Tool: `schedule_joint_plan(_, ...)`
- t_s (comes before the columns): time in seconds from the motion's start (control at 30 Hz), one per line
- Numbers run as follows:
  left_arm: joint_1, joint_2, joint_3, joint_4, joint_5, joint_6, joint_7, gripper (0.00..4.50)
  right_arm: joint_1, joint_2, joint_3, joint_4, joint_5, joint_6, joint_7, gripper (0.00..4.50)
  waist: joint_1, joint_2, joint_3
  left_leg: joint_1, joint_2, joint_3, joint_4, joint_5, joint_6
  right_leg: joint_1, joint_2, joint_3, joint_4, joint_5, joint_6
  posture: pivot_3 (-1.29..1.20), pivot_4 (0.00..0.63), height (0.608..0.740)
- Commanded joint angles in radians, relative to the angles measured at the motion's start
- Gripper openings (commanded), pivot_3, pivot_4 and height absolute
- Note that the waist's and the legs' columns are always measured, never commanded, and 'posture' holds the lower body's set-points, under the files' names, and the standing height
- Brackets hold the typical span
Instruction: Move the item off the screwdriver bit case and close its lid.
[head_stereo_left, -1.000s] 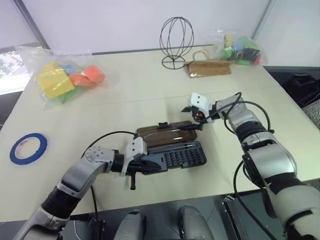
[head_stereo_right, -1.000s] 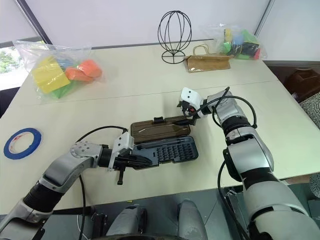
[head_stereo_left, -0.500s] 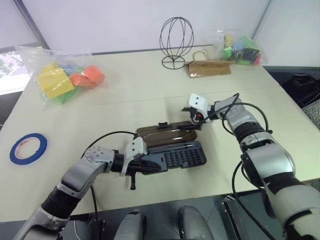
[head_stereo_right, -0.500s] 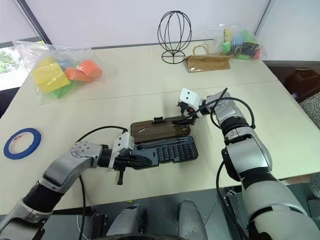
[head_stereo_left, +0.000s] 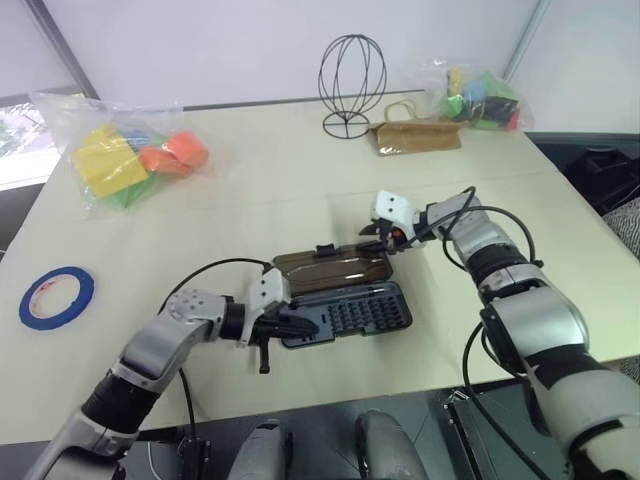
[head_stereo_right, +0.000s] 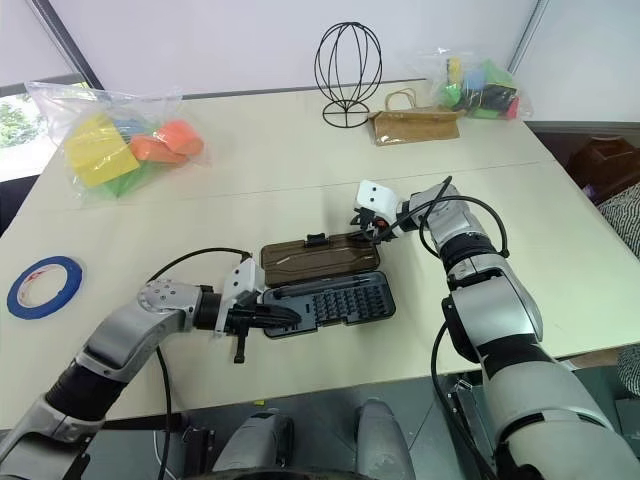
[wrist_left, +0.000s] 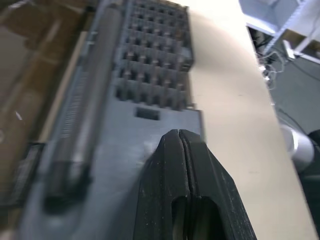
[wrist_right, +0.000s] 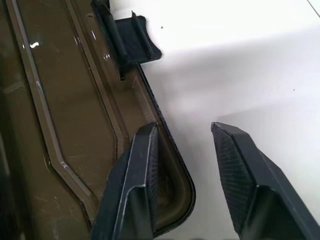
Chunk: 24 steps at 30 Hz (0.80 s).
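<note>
The screwdriver bit case lies open on the beige table, its dark grey tray of bits nearest me. Behind the tray rests the smoky brown lid, its black latch tab on the far edge. My left gripper is shut, its tips pressed on the tray's left end. At the lid's far right corner my right gripper is open; one finger is inside the lid's rim and the other is outside over the table. The item is out of view; nothing lies on tray or lid.
A blue tape roll lies at the left edge. A bag of coloured blocks sits far left. At the back stand a black wire head form, a brown paper bag and another bag of toys.
My right gripper's fingers have narrowed around the lid's far right corner. The left gripper stays shut on the tray's left end.
</note>
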Motion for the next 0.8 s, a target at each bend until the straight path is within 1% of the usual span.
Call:
schedule_joint_plan(0.03, -0.003, 0.007, 0.018, 0.007, 0.016, 0.002, 0.011, 0.00, 0.005, -0.002, 0.017, 0.010, -0.028, 0.009, 0.025, 1.74, 0.000, 0.000, 0.000, 0.000, 0.000, 0.000, 0.000, 0.000, 0.000, 0.000, 0.000, 0.000, 0.000, 0.000, 0.000, 0.00, 0.150, 0.740)
schedule_joint_plan(0.23, 0.007, 0.012, 0.022, -0.007, 0.013, 0.006, 0.016, 0.00, -0.009, 0.000, 0.021, 0.042, -0.036, 0.035, 0.052, 1.74, 0.000, 0.000, 0.000, 0.000, 0.000, 0.000, 0.000, 0.000, 0.000, 0.000, 0.000, 0.000, 0.000, 0.000, 0.000, 0.00, 0.150, 0.740)
schedule_joint_plan(0.27, 0.009, 0.013, 0.024, -0.009, 0.012, 0.007, 0.017, 0.00, -0.012, 0.001, 0.021, 0.047, -0.038, 0.037, 0.048, 1.17, 0.001, 0.000, 0.000, 0.000, 0.000, 0.000, 0.000, 0.000, 0.000, 0.000, 0.000, 0.000, 0.000, 0.000, 0.000, 0.00, 0.150, 0.740)
schedule_joint_plan(0.37, 0.014, 0.014, 0.027, -0.016, 0.012, 0.009, 0.023, 0.00, -0.023, 0.003, 0.022, 0.066, -0.047, 0.041, 0.024, 0.03, 0.000, -0.001, -0.001, 0.000, 0.000, 0.000, 0.000, 0.000, 0.000, 0.000, 0.000, 0.000, 0.000, 0.000, 0.000, 0.00, 0.150, 0.740)
schedule_joint_plan(0.67, 0.027, 0.020, 0.047, -0.032, 0.007, 0.019, 0.041, 0.00, -0.028, 0.007, 0.022, 0.090, -0.078, 0.038, -0.007, 0.03, -0.002, -0.001, -0.002, 0.001, 0.000, -0.001, 0.000, 0.000, 0.000, 0.001, 0.001, 0.000, 0.000, 0.000, 0.000, 0.00, 0.150, 0.740)
schedule_joint_plan(0.8, 0.019, 0.020, 0.053, -0.032, 0.003, 0.023, 0.047, 0.00, -0.025, 0.011, 0.023, 0.074, -0.075, -0.007, 0.006, 0.03, -0.002, -0.001, -0.002, 0.001, 0.000, -0.001, 0.000, 0.000, 0.000, 0.001, 0.001, 0.000, 0.000, 0.000, 0.000, 0.00, 0.150, 0.740)
